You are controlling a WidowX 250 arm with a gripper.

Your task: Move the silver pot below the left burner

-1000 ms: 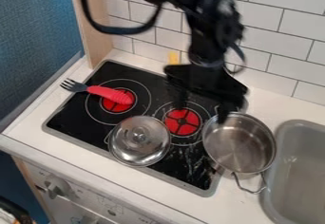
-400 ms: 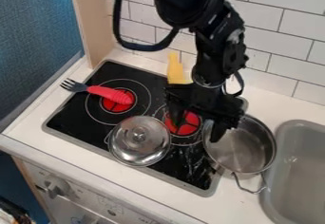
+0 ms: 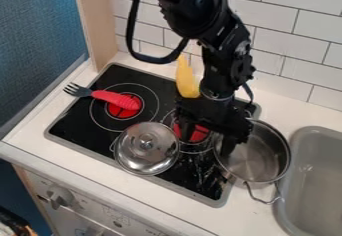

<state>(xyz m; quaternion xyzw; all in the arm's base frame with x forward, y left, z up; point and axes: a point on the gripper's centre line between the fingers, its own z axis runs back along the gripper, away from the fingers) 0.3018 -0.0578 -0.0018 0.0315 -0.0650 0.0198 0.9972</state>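
Note:
The gripper hangs open over the right side of the stove. Its left finger is above the right burner, and its right finger overlaps the left rim of the open silver pot. That pot straddles the stove's right edge and the counter, its wire handle pointing toward the front. A round silver piece with a knobbed lid sits on the stove, in front of the left burner and slightly to its right. Whether either finger touches the pot, I cannot tell.
A fork with a red handle lies across the left burner. Behind the stove, beside the arm, is a yellow object. The grey sink is at the right, and a tiled wall stands behind.
The gripper has come down toward the open pot's left rim, and the arm above it has shifted. More of the yellow object shows. Both silver items and the fork have kept their places.

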